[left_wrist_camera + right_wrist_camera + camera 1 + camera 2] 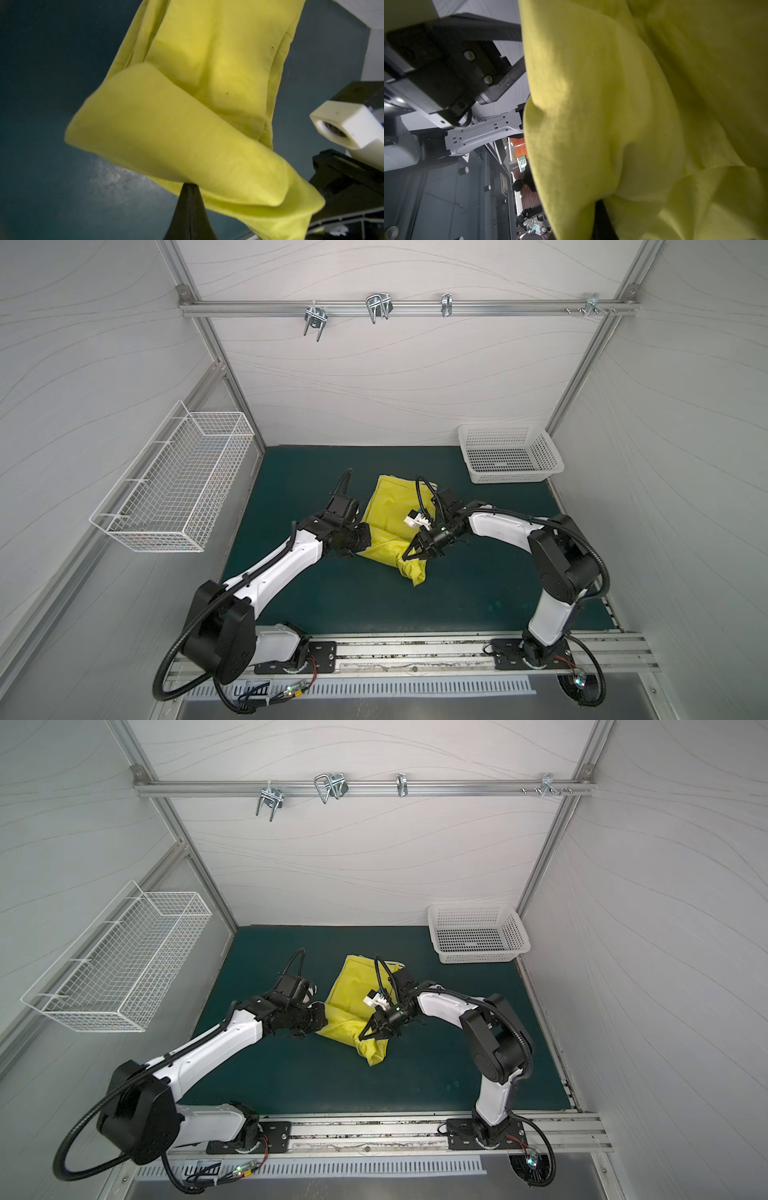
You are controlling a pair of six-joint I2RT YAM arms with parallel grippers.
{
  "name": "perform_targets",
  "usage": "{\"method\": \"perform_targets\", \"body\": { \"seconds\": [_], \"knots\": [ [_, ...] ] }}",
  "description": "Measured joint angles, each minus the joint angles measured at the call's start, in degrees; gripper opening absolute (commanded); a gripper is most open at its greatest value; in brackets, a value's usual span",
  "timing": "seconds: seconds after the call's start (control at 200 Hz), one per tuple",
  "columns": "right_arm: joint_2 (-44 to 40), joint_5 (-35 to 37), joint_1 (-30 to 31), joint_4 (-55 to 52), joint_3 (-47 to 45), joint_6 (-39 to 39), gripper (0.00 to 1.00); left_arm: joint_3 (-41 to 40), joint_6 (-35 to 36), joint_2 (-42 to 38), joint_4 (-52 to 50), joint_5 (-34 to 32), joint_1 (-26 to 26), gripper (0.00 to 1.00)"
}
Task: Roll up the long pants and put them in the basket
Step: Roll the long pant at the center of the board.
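Top views both put the long pants (384, 514) mid-frame on the green mat (353, 605), bunched into a fold at the lower end. Left gripper (189, 187) has its fingers together, pinching the cloth's left edge. Right gripper (407, 556) looks clamped on that fold too, nearly closed.
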Motion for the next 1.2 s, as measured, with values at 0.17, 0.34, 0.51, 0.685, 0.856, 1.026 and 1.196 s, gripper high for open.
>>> {"method": "perform_targets", "body": {
  "seconds": [0.17, 0.34, 0.51, 0.685, 0.856, 1.026, 1.196],
  "knots": [
    [2.75, -1.68, -1.27, 0.37, 1.99, 0.02, 0.0, 5.22, 1.31, 8.37, 3.43, -0.15, 0.0, 0.0],
    [5.86, -2.36, -2.89, -0.39, 4.72, -1.07, 0.02, 10.88, 2.78, 17.42, 5.44, -0.04, 0.0, 0.0],
    [6.25, 6.38, -3.48, -7.43, 8.92, -6.12, 0.15, 14.8, 4.48, 25.35, 8.11, 0.33, 0.0, 0.0],
    [-2.75, 32.74, 0.83, -12.83, 10.51, -12.76, 0.41, 15.67, 5.57, 29.64, 11.93, 3.48, 1.31, 0.0],
    [-18.23, 56.13, 13.84, -10.34, 6.62, -20.92, 0.64, 15.93, 5.86, 33.4, 16.7, 9.6, 4.11, 0.0],
    [-21.46, 71.14, 27.61, -5.22, 0.96, -30.16, 0.73, 17.97, 7.02, 36.59, 17.27, 13.49, 4.85, 0.0],
    [-13.18, 82.82, 33.11, -1.6, -3.82, -36.7, 0.82, 17.29, 6.6, 37.73, 20.81, 18.08, 6.05, 0.0]
  ]
}}
